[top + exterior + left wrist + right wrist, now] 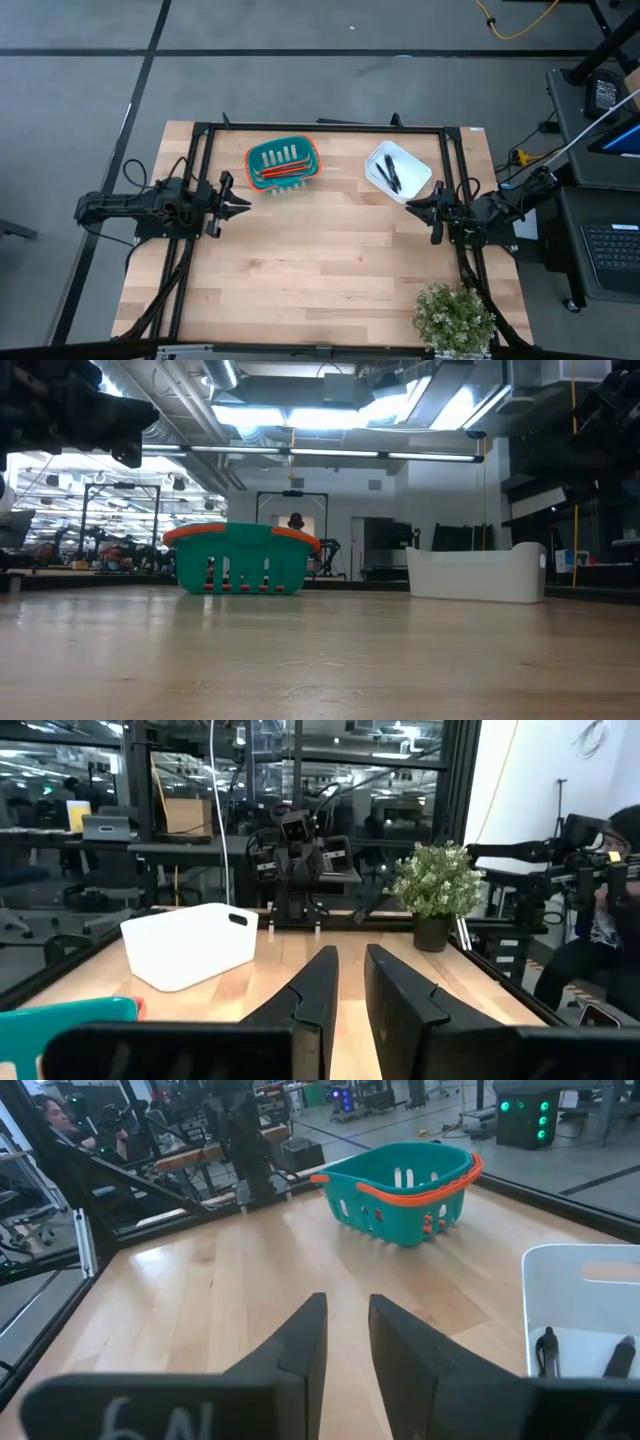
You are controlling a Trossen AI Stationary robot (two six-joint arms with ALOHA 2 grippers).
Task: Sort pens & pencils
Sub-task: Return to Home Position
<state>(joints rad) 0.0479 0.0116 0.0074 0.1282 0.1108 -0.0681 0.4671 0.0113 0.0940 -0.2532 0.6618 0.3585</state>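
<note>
The red-orange pencils (283, 172) lie flat in the teal basket (283, 165) at the table's far middle. Black pens (390, 172) lie on the floor of the white bin (398, 170) to its right, and their ends (548, 1350) show in the right wrist view. My left gripper (245, 203) hovers level at the table's left side, near the basket. Its fingers (350, 975) stand a little apart with nothing between them. My right gripper (410, 205) hovers level at the right side, just in front of the bin. It is also slightly open (347, 1325) and holds nothing.
A small potted plant (455, 318) stands at the near right corner. A dark metal frame (320, 128) runs around the table's far edge and sides. Bare wood (320, 270) stretches between the two arms and toward the near edge.
</note>
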